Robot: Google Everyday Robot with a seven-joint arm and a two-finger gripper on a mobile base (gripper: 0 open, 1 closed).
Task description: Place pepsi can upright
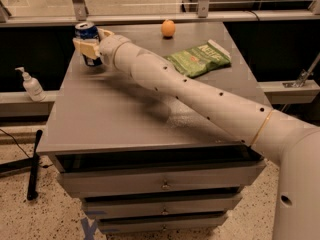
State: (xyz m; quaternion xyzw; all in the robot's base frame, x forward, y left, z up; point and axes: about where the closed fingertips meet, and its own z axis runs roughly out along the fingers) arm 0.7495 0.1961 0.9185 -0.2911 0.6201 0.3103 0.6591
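Observation:
The pepsi can (87, 35) is dark blue with a silver top and stands upright at the far left corner of the grey table (125, 114). My gripper (90, 46) reaches across the table to it. Its tan fingers (84, 47) are closed around the can's middle. The can's base is at or just above the tabletop; I cannot tell whether it touches.
A green chip bag (200, 59) lies at the back right of the table and an orange (168, 28) sits at the far edge. A white pump bottle (31, 85) stands on a ledge to the left. Drawers are below the tabletop.

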